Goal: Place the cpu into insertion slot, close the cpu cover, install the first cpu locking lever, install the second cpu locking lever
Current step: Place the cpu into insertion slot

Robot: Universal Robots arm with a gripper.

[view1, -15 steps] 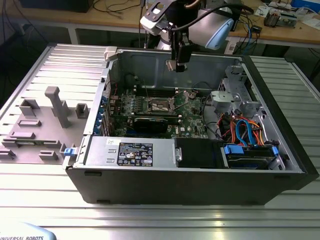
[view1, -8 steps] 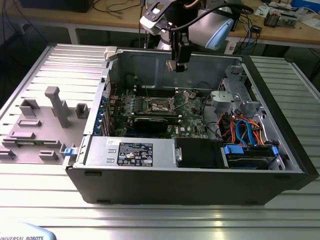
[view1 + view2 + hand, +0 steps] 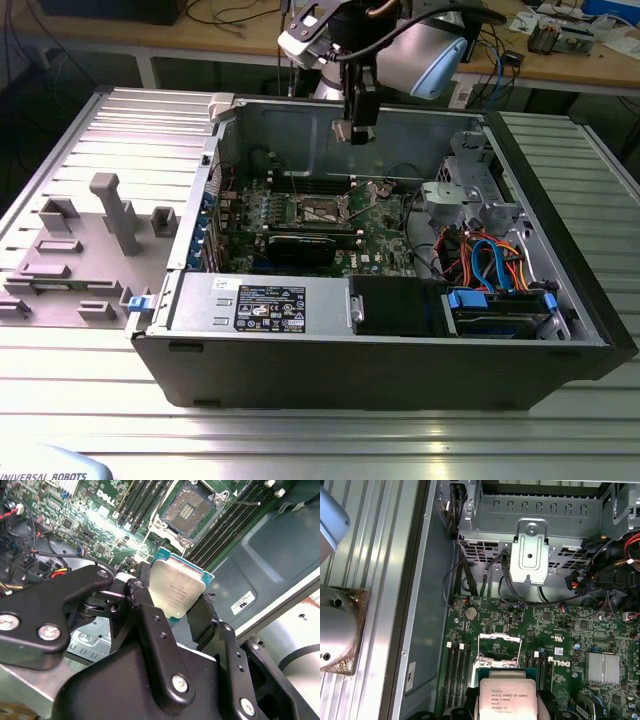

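My gripper (image 3: 356, 127) hangs above the open computer case, shut on the cpu (image 3: 175, 591), a flat square chip with a silver-grey top. Black fingers (image 3: 141, 600) press on two opposite edges of the chip. The insertion slot (image 3: 192, 508) lies bare on the green motherboard below, its contact field showing inside a silver rim. In the exterior view the insertion slot (image 3: 318, 208) sits lower and toward that view's left of the gripper. In the first wrist view the cpu (image 3: 507, 697) overlaps the slot's near edge, with the raised cpu cover (image 3: 500, 639) behind it. A thin locking lever (image 3: 245, 502) stands free beside the slot.
The black tower case (image 3: 380, 370) lies open on a ribbed metal table. A long black card (image 3: 305, 247), a power supply (image 3: 260, 300) and a drive cage with coloured cables (image 3: 490, 265) surround the board. Grey fixtures (image 3: 115, 215) stand at the exterior view's left.
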